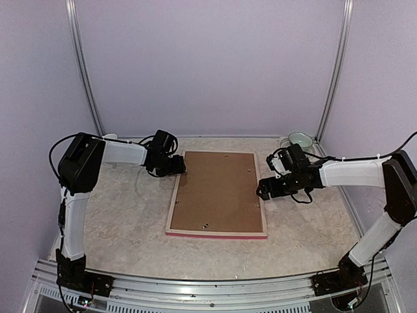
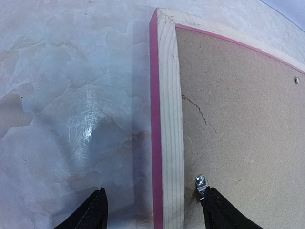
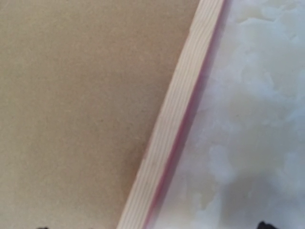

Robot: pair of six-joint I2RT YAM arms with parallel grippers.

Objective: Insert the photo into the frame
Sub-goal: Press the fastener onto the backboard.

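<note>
The frame (image 1: 174,195) lies face down mid-table, its pale wood back up and a pink edge along its near side. A brown backing board (image 1: 218,192) fills it. The photo is hidden. My left gripper (image 1: 177,166) is at the frame's far left corner. In the left wrist view it (image 2: 156,198) stands open astride the left rail (image 2: 170,119), clear of the wood, with its right finger beside a metal tab (image 2: 200,183). My right gripper (image 1: 264,192) hangs over the right rail. In the right wrist view it (image 3: 152,226) is open wide across that rail (image 3: 176,119), with only its fingertips showing.
A round greenish dish (image 1: 300,139) sits in the far right corner by an upright metal post (image 1: 332,72). Another post (image 1: 85,72) stands at the far left. Pale walls close in the table on three sides. Small metal tabs dot the backing board.
</note>
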